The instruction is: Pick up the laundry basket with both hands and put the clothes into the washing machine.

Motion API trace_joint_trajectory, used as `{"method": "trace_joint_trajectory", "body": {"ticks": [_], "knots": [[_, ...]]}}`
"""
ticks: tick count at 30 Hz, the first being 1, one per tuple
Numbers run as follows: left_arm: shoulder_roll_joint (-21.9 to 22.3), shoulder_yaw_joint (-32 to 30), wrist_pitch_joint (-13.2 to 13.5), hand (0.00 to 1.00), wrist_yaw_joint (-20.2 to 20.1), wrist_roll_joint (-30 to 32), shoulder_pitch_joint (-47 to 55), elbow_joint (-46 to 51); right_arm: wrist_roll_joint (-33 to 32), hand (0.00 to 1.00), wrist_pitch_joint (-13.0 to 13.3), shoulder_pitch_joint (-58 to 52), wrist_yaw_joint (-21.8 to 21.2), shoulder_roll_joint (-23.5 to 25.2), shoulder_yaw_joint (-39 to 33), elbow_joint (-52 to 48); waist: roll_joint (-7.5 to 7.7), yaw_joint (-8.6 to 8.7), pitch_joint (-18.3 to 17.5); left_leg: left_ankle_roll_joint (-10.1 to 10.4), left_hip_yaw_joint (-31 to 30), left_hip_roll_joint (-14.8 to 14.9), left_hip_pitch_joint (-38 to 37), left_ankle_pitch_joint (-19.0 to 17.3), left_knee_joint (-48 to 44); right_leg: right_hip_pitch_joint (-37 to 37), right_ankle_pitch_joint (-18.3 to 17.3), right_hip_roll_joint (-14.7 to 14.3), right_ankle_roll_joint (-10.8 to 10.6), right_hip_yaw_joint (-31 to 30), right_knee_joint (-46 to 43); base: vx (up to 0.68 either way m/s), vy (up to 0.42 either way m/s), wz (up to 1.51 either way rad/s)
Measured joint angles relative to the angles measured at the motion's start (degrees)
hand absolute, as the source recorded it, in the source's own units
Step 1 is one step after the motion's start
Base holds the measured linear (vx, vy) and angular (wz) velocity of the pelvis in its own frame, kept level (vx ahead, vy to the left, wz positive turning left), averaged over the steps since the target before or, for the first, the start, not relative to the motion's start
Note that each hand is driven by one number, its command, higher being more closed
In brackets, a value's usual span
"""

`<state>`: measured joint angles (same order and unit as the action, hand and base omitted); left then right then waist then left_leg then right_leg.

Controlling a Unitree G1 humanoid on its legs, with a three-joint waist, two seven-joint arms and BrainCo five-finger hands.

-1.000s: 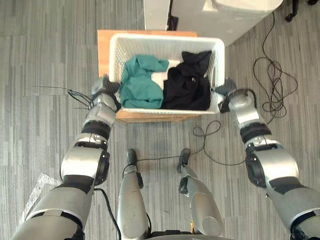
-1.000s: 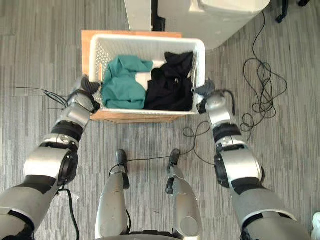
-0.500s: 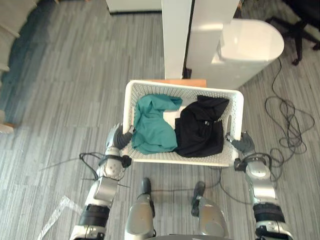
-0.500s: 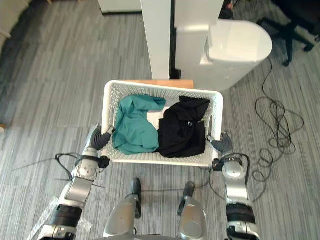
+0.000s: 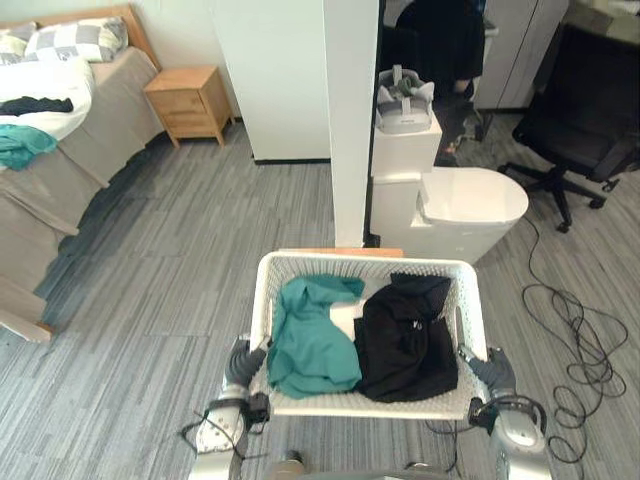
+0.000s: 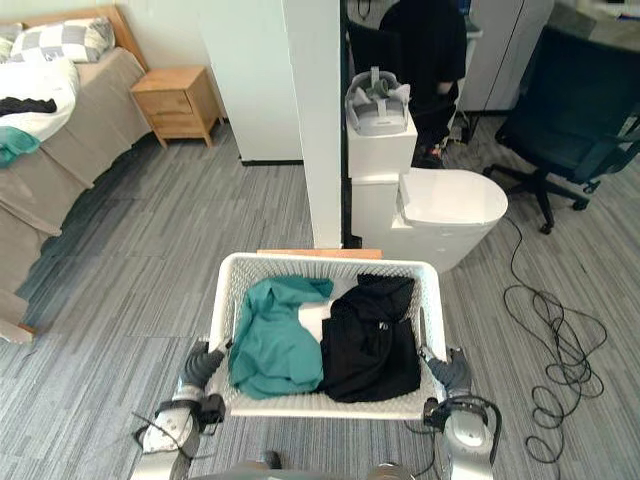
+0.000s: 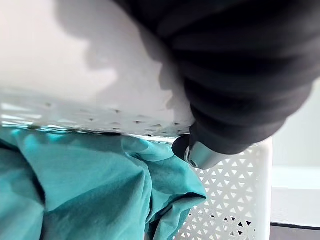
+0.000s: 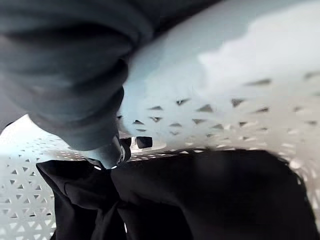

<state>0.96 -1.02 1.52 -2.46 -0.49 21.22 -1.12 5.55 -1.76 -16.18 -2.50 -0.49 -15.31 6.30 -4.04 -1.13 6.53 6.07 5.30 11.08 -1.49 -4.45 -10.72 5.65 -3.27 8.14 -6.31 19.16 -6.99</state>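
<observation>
As left hand [image 5: 240,363], right hand [image 5: 491,369] fingers hook laundry basket [image 5: 360,262] rim, toilet [image 5: 470,203] ahead, floor [image 5: 170,262] open leftward

White basket [image 5: 350,262] holds teal garment [image 5: 308,342], black garment [image 5: 405,340].

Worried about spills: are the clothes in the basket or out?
In. The teal garment and the black garment lie bunched side by side inside the basket.
</observation>
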Motion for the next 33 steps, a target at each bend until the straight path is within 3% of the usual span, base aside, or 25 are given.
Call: {"method": "trace_joint_trajectory", "body": {"ticks": [1,3,5,7,10,12,13,14,15,16,17,18,19,20,21,23,24,25,26,27,28,29,30,32,33], "knots": [[-0.1,0.4,-0.1,1.00,0.0,0.0,1.0,0.3,-0.3,1.00,-0.3,-1.1,0.1,-0.1,0.3,-0.5,0.02,0.04,0.0,-0.9,-1.4,0.2,1.6,-1.6,-5.7,0.1,-1.1,0.1,0.3,-0.2,-1.4,-0.14,0.000,-0.11],[-0.2,0.6,-0.1,1.00,0.0,-0.1,1.5,0.8,-0.5,1.00,-0.9,-1.3,0.1,-0.4,0.9,-1.3,0.67,-0.11,-0.2,-0.6,-6.4,-0.5,3.6,-2.2,-11.1,-0.5,-1.8,0.8,0.0,-2.0,-2.3,-0.14,0.055,-0.37],[0.4,0.6,-0.1,1.00,0.1,-0.7,2.5,2.7,-0.5,1.00,-1.0,-1.5,0.6,-1.8,2.1,-4.0,-0.41,-1.56,-0.8,-0.1,-12.7,-2.0,5.7,-5.8,-21.6,-4.0,-2.0,0.5,-0.1,-7.3,-5.9,-0.10,0.154,-1.05],[0.2,0.3,0.2,1.00,0.3,-1.8,4.4,5.5,-0.5,1.00,-1.0,-1.7,1.2,-2.2,3.9,-6.6,-0.16,-1.57,-2.1,0.9,-14.7,-2.9,4.7,-8.6,-20.9,-8.2,-1.9,-0.5,-0.2,-13.4,-8.2,-0.08,0.250,-1.52],[0.1,0.2,1.4,1.00,1.2,-3.6,4.4,6.4,-0.5,1.00,-1.0,-2.0,1.2,-2.1,4.6,-9.9,1.06,-1.27,-4.6,0.8,-10.3,-3.7,2.5,-14.1,-12.2,-16.3,1.3,-1.2,-1.5,-21.8,-9.8,-0.11,0.217,-1.35],[-0.7,0.6,1.3,1.00,1.5,-3.7,4.5,6.3,-0.5,1.00,-1.1,-3.5,1.2,-1.8,4.7,-10.7,4.30,-1.29,-4.0,-0.4,-4.6,-6.0,1.9,-13.5,-11.3,-17.7,4.5,-0.1,-1.0,-27.2,-7.2,-0.20,0.214,-1.44],[-1.8,1.3,1.2,1.00,1.5,-3.6,5.0,6.3,-0.7,1.00,-1.1,-5.2,1.3,-1.8,4.8,-11.4,5.82,-1.14,-4.5,-1.7,-1.2,-7.0,2.5,-13.4,-11.3,-18.0,8.6,0.5,-0.3,-30.5,-2.7,-0.22,0.273,-1.30],[-2.3,1.5,1.2,1.00,1.5,-3.6,5.0,6.4,-0.7,1.00,-1.1,-5.7,1.3,-1.9,4.8,-11.7,6.43,-0.99,-4.4,-2.3,0.0,-7.0,2.8,-13.4,-11.2,-18.2,10.5,0.8,0.1,-31.4,-0.7,-0.16,0.233,-1.12],[-2.9,1.5,1.2,1.00,1.4,-3.6,4.7,6.4,-0.7,1.00,-1.1,-6.1,1.3,-1.9,4.9,-12.0,7.52,0.19,-4.3,-3.4,2.6,-7.4,3.5,-13.6,-11.5,-18.6,13.7,1.1,2.8,-32.0,2.4,-0.17,0.179,-1.16],[-3.3,1.3,1.2,1.00,1.5,-3.6,4.7,6.4,-0.7,1.00,-1.1,-6.3,1.3,-1.4,5.1,-12.0,7.73,0.09,-4.5,-4.8,6.2,-7.1,4.8,-13.1,-11.2,-20.1,15.0,1.0,9.7,-30.8,5.8,-0.15,0.113,-1.24],[-3.3,1.3,1.0,1.00,1.6,-3.5,4.3,6.3,-0.7,1.00,-1.1,-6.1,1.3,-1.2,5.0,-11.9,8.66,0.28,-5.1,-4.9,9.0,-7.2,5.1,-12.4,-11.3,-21.1,9.8,1.4,9.0,-28.3,6.1,-0.21,0.132,-1.70],[-2.9,1.0,0.9,1.00,1.7,-3.4,3.7,6.3,-0.7,1.00,-1.2,-5.1,1.4,-1.4,4.9,-11.7,6.78,0.06,-4.2,-5.6,13.5,-4.7,5.0,-11.6,-10.5,-23.9,6.4,2.2,7.3,-20.3,1.9,-0.17,0.112,-1.70],[-2.7,0.4,0.7,1.00,1.8,-3.4,3.0,6.3,-0.7,1.00,-1.2,-4.1,1.4,-1.1,4.9,-11.0,6.33,0.43,-3.8,-5.4,16.6,-3.0,2.9,-10.6,-8.9,-25.2,6.6,3.0,8.2,-12.0,-9.6,-0.14,0.111,-1.77],[-2.7,0.3,0.6,1.00,1.9,-3.4,2.9,6.3,-0.7,1.00,-1.2,-4.1,1.5,-0.9,4.9,-10.8,6.05,0.69,-3.8,-5.3,18.8,-2.6,1.0,-9.9,-7.4,-25.0,5.5,3.4,8.4,-9.1,-15.6,-0.02,0.067,-1.70],[-2.7,0.2,0.6,1.00,2.5,-3.5,2.9,6.3,-0.9,1.00,-1.1,-3.7,1.6,-0.6,5.2,-10.5,5.42,0.59,-3.7,-5.1,23.3,-1.5,-1.5,-9.6,-6.9,-23.2,2.1,4.5,8.8,-6.6,-25.4,-0.03,0.017,-1.69],[-2.4,-1.1,0.6,1.00,2.7,-3.5,2.5,6.3,-1.0,1.00,-0.8,-1.0,1.6,-0.9,5.4,-7.2,6.12,0.91,-4.4,-5.0,30.0,-1.0,-3.6,-9.7,-7.0,-20.9,-5.9,7.5,10.9,-3.2,-31.7,-0.11,-0.069,-1.86],[-1.9,-2.2,0.4,1.00,2.8,-3.5,1.9,6.3,-1.1,1.00,-0.8,2.0,1.6,-1.3,5.8,-4.2,6.43,2.10,-4.9,-3.7,34.3,-0.7,-4.6,-10.0,-6.8,-20.4,-8.8,10.4,11.6,-0.3,-33.4,-0.10,-0.144,-2.10],[-1.1,-3.5,0.2,1.00,3.0,-3.5,1.2,6.1,-1.2,1.00,-0.8,4.9,2.2,-1.6,6.5,-0.9,7.24,2.34,-5.8,-1.8,38.5,-0.2,-5.2,-10.6,-7.9,-19.8,-10.0,11.4,9.8,2.4,-29.4,-0.05,-0.145,-2.05],[-1.0,-3.9,0.2,1.00,3.4,-3.6,0.9,5.8,-1.5,1.00,-0.8,6.3,2.5,-1.9,7.2,0.6,7.94,2.41,-5.9,-0.4,39.9,-0.4,-4.8,-11.2,-8.3,-19.3,-11.3,8.8,6.3,2.4,-24.6,-0.06,-0.186,-2.40],[-0.2,-4.1,-0.1,1.00,3.9,-3.9,-0.3,2.5,-1.6,1.00,-0.9,8.7,2.8,-2.8,7.4,4.0,3.69,1.57,-7.3,-0.1,39.2,0.8,-3.9,-11.0,-4.4,-19.0,-7.7,2.5,4.6,-0.1,-15.2,-0.08,-0.146,-1.97],[0.4,-3.7,-0.1,1.00,3.9,-4.0,-0.6,1.5,-1.6,1.00,-1.0,9.3,3.1,-3.6,7.1,4.7,1.12,1.57,-8.1,-0.2,39.1,1.7,-3.5,-10.3,-1.5,-18.3,-7.6,0.5,4.7,1.0,-12.7,-0.02,-0.139,-2.22],[0.7,-3.5,0.1,1.00,4.0,-4.2,-1.4,1.3,-1.6,1.00,-0.9,9.9,3.4,-4.4,7.0,5.1,0.88,2.18,-7.6,0.6,41.5,2.0,-4.0,-8.4,-0.5,-18.7,-7.7,0.8,3.4,0.6,-14.4,0.07,-0.088,-1.63],[-0.2,-3.6,0.2,1.00,4.0,-4.2,-2.6,0.8,-1.9,1.00,-0.9,9.6,3.5,-3.6,6.9,5.2,2.40,2.66,-7.2,1.3,43.6,2.2,-4.9,-8.0,-2.2,-17.1,-4.6,1.4,2.6,-0.5,-11.0,0.12,-0.173,-1.79],[-1.6,-3.5,-0.1,1.00,3.9,-4.8,-4.3,-3.1,-2.7,1.00,-1.0,8.8,3.7,-2.9,6.7,6.6,1.81,3.71,-6.0,1.4,43.8,12.3,-4.8,-8.9,-15.5,-14.9,-3.7,-5.7,5.4,-4.0,-8.6,0.18,-0.299,-1.41],[-1.8,-3.3,-0.1,1.00,3.8,-5.1,-4.4,-3.2,-2.7,1.00,-1.0,8.4,3.8,-2.9,6.7,6.5,1.85,3.75,-5.4,0.5,43.5,15.2,-4.7,-9.1,-20.1,-14.0,-3.8,-7.5,6.4,-5.0,-8.3,0.23,-0.278,-1.14]]}}
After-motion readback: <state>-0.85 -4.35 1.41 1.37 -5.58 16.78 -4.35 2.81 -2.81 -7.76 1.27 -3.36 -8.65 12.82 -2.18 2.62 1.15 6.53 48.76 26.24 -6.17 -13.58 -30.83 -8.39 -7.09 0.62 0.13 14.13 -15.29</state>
